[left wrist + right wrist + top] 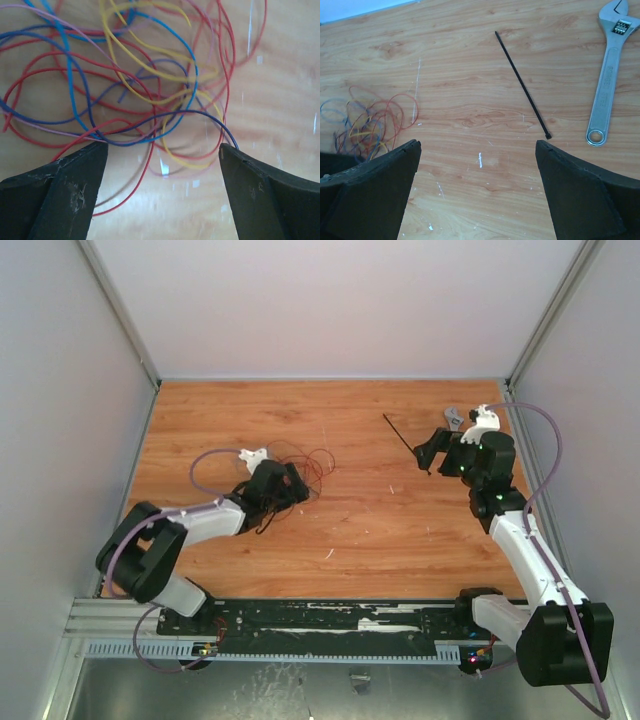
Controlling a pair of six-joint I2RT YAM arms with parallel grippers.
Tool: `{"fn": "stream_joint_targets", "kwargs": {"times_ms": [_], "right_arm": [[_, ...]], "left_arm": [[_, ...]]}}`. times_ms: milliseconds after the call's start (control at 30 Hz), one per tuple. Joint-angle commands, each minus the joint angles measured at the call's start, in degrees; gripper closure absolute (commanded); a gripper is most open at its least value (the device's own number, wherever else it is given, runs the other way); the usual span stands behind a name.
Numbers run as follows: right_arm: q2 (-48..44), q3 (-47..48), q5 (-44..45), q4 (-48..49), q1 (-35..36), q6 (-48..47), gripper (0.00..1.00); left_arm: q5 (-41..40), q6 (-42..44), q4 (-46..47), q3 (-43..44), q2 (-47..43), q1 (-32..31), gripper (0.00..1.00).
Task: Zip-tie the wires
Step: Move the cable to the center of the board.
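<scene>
Left gripper (162,150) of mine stands wide open and empty over the wires (370,124), a loose tangle, ungathered. My right gripper (477,144), likewise open, faces the zip tie (522,84), lying flat and well apart from them; I judge nothing done yet

tangled wires (145,90), zip tie (522,83) flat, apart

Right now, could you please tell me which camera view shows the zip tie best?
The right wrist view: the zip tie lies whole and sharp on the table, apart from the wrench. The top external view shows only a faint dark line. The left wrist view misses it.
</scene>
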Motion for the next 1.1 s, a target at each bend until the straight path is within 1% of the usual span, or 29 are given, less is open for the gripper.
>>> {"fn": "stream_joint_targets", "kwargs": {"times_ms": [0,167,233,333,433,500,600,767,867,967,1067], "right_arm": [[-0.84,-0.71,-1.30,-0.24,0.94,1.07,0.01],[0.64,-2.42,-3.62,2.61,2.10,2.33,0.02],[2.06,-2.55,-4.42,3.26,3.04,2.54,0.03],[4.25,-2.49,-5.44,4.76,5.29,2.63,0.04],[6.53,-2.49,-4.89,7.26,8.89,2.49,0.04],[8.69,-1.93,-3.93,9.36,12.12,1.98,0.04],[14.14,0.60,-2.32,12.42,16.42,1.08,0.04],[24.74,8.39,-2.54,16.93,22.04,0.29,0.05],[31.75,15.20,-1.67,17.18,24.75,-1.48,0.06],[39.36,22.63,-1.06,16.66,26.59,-2.80,0.08],[47.43,31.91,-1.21,12.64,28.24,-4.41,0.11]], "left_arm": [[-2.12,2.54,1.78,4.99,8.28,6.48,0.02],[-3.14,6.15,0.69,17.41,17.90,11.05,0.02],[-2.93,7.29,-0.85,24.83,22.61,12.68,0.02],[-2.13,8.04,-3.74,33.38,28.44,14.87,0.02],[-0.80,9.03,-4.78,38.69,31.81,16.18,0.02],[0.70,9.86,-4.91,40.58,31.96,16.74,0.02],[3.28,11.18,-4.90,40.24,28.41,16.94,0.02],[10.52,13.24,-4.95,34.15,17.56,17.07,0.02],[13.00,12.95,-4.98,27.90,9.58,17.64,0.02],[13.98,11.48,-4.98,21.44,1.25,19.66,0.02],[14.87,11.55,-5.86,16.27,-8.74,21.87,0.02]]}}
